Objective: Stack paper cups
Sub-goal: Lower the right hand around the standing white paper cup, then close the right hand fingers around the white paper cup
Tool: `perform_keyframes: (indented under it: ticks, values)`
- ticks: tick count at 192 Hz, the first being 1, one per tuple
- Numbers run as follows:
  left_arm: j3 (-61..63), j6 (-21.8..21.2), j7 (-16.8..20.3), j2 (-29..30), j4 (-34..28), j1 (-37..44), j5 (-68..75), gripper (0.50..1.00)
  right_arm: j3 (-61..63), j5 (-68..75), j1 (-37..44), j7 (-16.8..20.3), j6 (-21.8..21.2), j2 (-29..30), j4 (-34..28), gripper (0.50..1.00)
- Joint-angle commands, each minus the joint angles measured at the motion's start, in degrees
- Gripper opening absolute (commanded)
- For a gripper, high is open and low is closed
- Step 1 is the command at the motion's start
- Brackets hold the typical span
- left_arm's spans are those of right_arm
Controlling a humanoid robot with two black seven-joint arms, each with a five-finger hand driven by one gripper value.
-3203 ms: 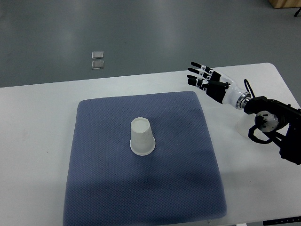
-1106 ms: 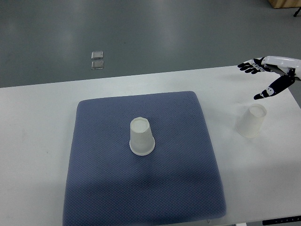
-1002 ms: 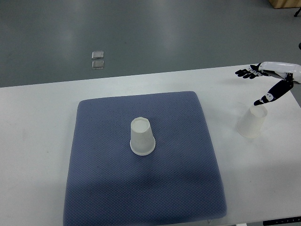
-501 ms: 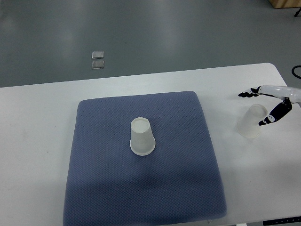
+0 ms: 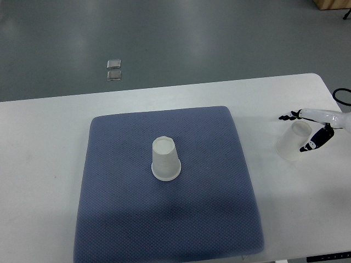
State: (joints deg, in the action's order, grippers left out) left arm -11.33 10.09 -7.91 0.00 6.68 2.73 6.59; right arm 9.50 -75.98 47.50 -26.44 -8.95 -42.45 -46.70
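One white paper cup (image 5: pixel 165 159) stands upside down in the middle of the blue mat (image 5: pixel 120 203). A second white paper cup (image 5: pixel 292 141), also upside down, sits on the white table (image 5: pixel 44 142) to the right of the mat. My right hand (image 5: pixel 303 131) reaches in from the right edge and straddles this cup: the fingers (image 5: pixel 286 116) lie along its far side and the thumb (image 5: pixel 307 147) along its near side. The fingers are spread around the cup and not closed on it. The left arm is out of view.
The table's right edge and rounded far corner (image 5: pixel 323 82) lie close behind the hand. Two small clear squares (image 5: pixel 114 69) lie on the grey floor beyond the table. A dark cable (image 5: pixel 341 97) loops at the right edge.
The right hand has come down and toward me from above the table's far right, until its fingers and thumb flank the right cup. Neither cup has moved.
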Motion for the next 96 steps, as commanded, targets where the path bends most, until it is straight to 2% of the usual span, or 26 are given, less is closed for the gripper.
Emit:
perform_keyframes:
  ticks: [1, 60, 82, 96]
  values:
    - [0.0, 0.0, 0.0, 0.0, 0.0, 0.0, 0.0, 1.0, -0.4, 0.0, -0.1, 0.4, 1.2, 0.8, 0.0, 0.921]
    - [0.0, 0.0, 0.0, 0.0, 0.0, 0.0, 0.0, 1.0, -2.0, 0.0, -1.1, 0.8, 3.9, 1.1, 0.2, 0.901]
    - [0.0, 0.0, 0.0, 0.0, 0.0, 0.0, 0.0, 1.0, -3.6, -0.1, -0.9, 0.7, 6.3, 0.9, 0.3, 0.823]
    - [0.0, 0.0, 0.0, 0.0, 0.0, 0.0, 0.0, 1.0, -4.3, -0.1, -0.9, 0.7, 7.6, 0.9, 0.2, 0.805]
